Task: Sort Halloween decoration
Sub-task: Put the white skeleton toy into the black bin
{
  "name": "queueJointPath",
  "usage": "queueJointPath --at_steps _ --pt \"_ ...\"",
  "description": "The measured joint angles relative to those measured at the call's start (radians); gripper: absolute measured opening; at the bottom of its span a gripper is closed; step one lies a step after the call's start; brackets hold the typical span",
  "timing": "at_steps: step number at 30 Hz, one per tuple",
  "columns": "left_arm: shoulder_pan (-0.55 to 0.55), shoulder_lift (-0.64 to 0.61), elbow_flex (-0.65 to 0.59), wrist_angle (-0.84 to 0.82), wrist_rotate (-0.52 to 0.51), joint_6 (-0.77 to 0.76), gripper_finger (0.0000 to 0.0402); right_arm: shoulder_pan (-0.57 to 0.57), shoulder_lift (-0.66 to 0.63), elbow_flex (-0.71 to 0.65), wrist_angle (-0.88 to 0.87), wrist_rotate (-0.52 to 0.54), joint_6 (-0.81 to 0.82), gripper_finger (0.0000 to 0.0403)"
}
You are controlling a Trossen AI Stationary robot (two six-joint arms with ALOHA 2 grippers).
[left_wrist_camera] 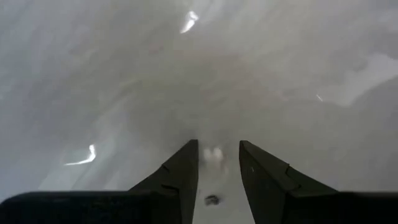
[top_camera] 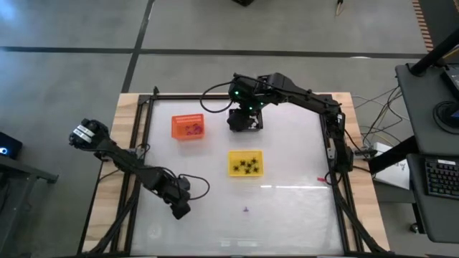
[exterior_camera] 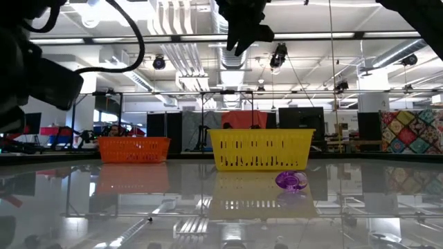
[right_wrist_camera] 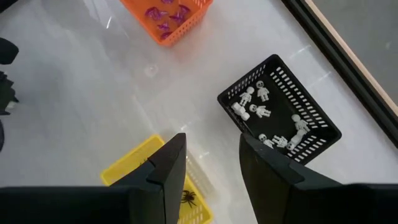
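Starting nearest: the left gripper (left_wrist_camera: 218,144) hangs low over the front of the table (top_camera: 287,215), jaws a modest gap apart. A small pale blur (left_wrist_camera: 213,154) sits between the tips, probably a white piece, but I can't tell, nor whether it is touched. Risk here is closing off-centre, which would flick something that tiny across the glossy top instead of pinching it.

One purple piece (exterior_camera: 291,181) lies loose on the table, just in front of the yellow basket (exterior_camera: 261,149) and well apart from the left gripper. It looks like a small translucent ring, light and likely to skid. It is easy to miss against the reflections.

The yellow basket holds the black spider pieces (top_camera: 247,165), a thin-legged cluster. Legs could snag in the basket slots or tangle, so two might lift together.

The orange basket (top_camera: 188,127), farther back on the left, holds the purple pieces (right_wrist_camera: 166,12).

Farthest back is the black basket (right_wrist_camera: 280,112), with white skeleton-like figures (right_wrist_camera: 255,102) scattered inside. The right gripper (right_wrist_camera: 211,142) hovers above it, jaws apart and nothing between them. If it drops carelessly, a finger could clip the rim and shove or tip this light basket, spilling what is sorted.
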Motion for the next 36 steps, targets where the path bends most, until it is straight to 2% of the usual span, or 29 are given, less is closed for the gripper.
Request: queueJointPath --at_steps 8,16,20,28,36 --pt "-0.003 0.000 -0.001 -0.009 0.019 0.018 0.0089 0.000 0.000 0.000 -0.001 0.000 0.000 0.0139" --pt "-0.030 0.000 -0.003 -0.014 0.097 0.094 0.0031 0.000 0.000 0.000 -0.002 0.000 0.003 0.0139" --pt "-0.036 0.000 -0.003 -0.016 0.105 0.148 0.0006 0.000 0.000 0.000 -0.002 0.000 0.003 0.0139" --pt "-0.018 -0.023 -0.003 -0.013 0.085 0.262 0.0001 0.001 0.000 0.000 -0.006 0.001 0.040 0.0139" --pt "0.066 -0.127 -0.003 -0.014 0.000 0.408 0.0001 0.024 0.000 0.000 -0.049 0.007 0.072 0.0139"
